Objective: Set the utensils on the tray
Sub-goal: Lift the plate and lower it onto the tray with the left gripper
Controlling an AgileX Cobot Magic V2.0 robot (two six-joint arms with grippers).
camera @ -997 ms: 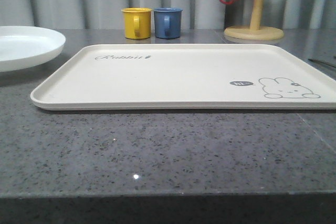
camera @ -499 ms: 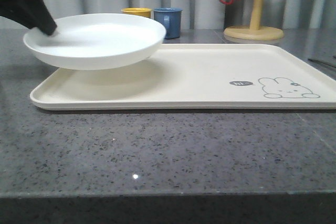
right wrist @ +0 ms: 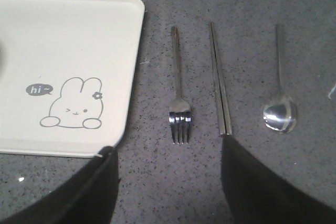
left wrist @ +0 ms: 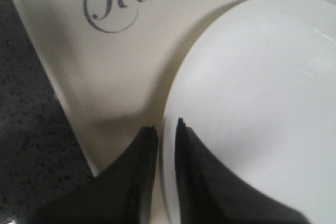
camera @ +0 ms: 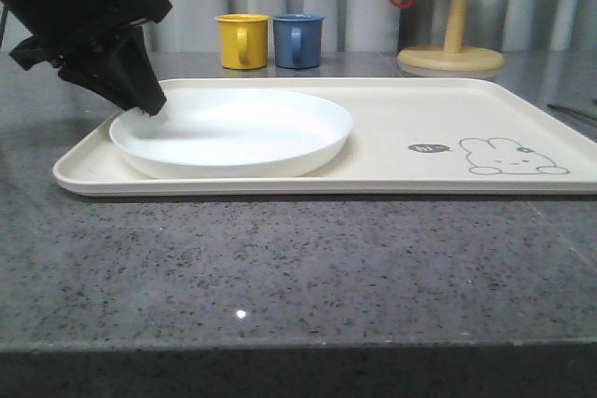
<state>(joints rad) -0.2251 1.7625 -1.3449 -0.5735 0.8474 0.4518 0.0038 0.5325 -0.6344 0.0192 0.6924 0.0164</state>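
Our left gripper (left wrist: 165, 129) lets go of the plate (camera: 233, 130) rim on the tray (camera: 392, 109); we judge it stiff, slippery, breakable; right gripper (right wrist: 168, 177) gapes

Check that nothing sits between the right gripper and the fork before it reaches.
Nothing visible does. In the right wrist view the open right gripper hangs above bare countertop, with the fork lying clear ahead, apart from the tray on one side and the chopsticks on the other.
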